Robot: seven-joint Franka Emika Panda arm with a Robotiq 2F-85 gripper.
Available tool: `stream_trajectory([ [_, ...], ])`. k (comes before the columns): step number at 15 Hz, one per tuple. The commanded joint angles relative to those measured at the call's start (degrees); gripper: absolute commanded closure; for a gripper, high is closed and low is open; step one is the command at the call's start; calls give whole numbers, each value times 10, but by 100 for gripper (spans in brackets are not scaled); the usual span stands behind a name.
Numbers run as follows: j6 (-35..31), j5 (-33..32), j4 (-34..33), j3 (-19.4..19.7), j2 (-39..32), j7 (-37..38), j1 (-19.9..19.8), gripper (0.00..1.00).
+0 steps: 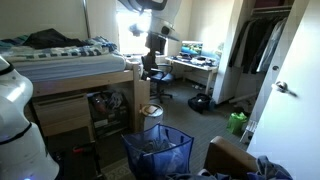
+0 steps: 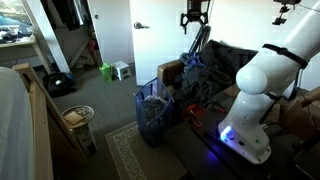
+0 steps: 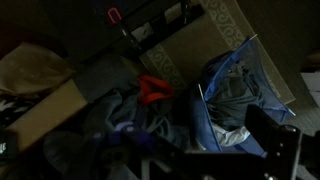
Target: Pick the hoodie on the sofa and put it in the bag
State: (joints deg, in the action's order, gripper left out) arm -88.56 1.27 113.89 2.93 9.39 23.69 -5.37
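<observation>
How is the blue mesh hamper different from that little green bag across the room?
The blue mesh hamper is boxy and see-through, with an open square rim; the green bag is a rounded, opaque lump. The hamper looks far bigger than the green bag. The hamper stands right beside the brown sofa; the green bag sits farther off, near the wall. Both rest on the floor.

Directly below the pincer (image 2: 195, 22), the hoodie (image 2: 200, 80) is showing only as a dark, blurred heap with hood and sleeves impossible to tell apart, it is hiding most of the sofa (image 2: 172, 70) beneath, and the wrist view is rendering the bag (image 3: 235, 95), lower and aside, dim and smeared.
</observation>
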Motion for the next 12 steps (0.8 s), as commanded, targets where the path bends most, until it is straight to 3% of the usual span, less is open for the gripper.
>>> stream_trajectory([
  [1, -3, 32, 20, 18, -26, 38, -17, 0],
  [7, -41, 58, 41, 33, -75, 38, -20, 0],
  [12, -32, 49, 35, 35, -85, 37, -19, 0],
])
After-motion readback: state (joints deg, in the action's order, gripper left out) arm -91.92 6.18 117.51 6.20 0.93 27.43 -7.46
